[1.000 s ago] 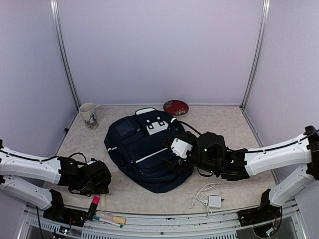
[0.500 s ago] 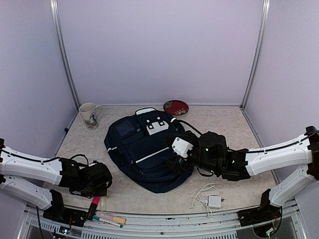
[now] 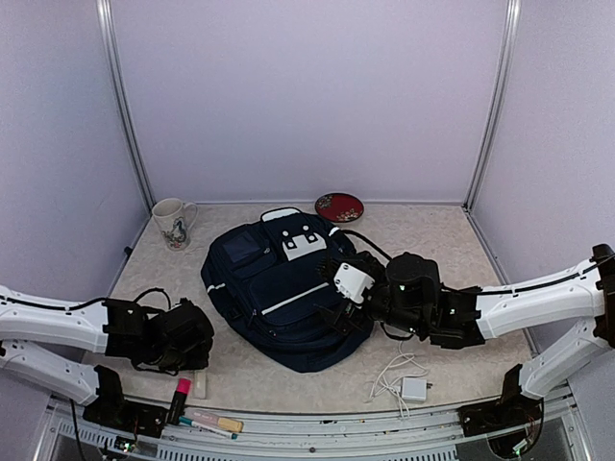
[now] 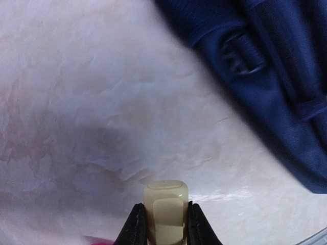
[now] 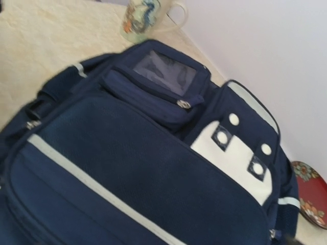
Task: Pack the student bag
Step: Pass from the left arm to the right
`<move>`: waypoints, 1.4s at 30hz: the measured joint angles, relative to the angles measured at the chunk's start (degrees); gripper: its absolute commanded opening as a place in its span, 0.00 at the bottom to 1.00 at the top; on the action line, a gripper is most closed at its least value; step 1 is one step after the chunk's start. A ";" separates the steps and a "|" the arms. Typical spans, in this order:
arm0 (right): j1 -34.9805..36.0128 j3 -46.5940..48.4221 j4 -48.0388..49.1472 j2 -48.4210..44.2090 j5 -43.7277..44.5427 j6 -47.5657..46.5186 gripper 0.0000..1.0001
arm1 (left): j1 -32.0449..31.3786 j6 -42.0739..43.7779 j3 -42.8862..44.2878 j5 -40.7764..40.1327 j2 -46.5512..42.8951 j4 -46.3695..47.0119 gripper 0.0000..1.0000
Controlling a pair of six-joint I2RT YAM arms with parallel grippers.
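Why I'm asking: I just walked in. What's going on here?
Two robot arms are packing a navy backpack lying on the table. The left gripper pinches a small cream block beside it, near a pink marker. The right gripper hovers open over the backpack, holding nothing.

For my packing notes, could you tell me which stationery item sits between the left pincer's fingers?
The cream piece, flanked by both fingers; the pink marker, teal pen and yellow highlighter lie apart by the near edge.
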 measured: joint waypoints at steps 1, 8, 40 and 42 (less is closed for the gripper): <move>0.00 0.00 0.00 -0.33 -0.68 0.35 1.00 | -0.50 0.04 1.11 -0.87 -1.01 -0.35 0.02; -1.11 -1.60 6.69 -6.80 -15.80 4.85 1.00 | -8.63 8.98 14.75 -12.72 -6.25 0.72 0.02; -5.44 10.86 33.86 11.78 -68.63 39.39 0.27 | -20.83 61.35 21.77 -1.11 -0.87 51.63 0.06; -5.44 11.02 33.75 11.78 -69.31 39.45 0.22 | -20.76 61.70 21.77 -1.31 -0.87 51.80 0.06</move>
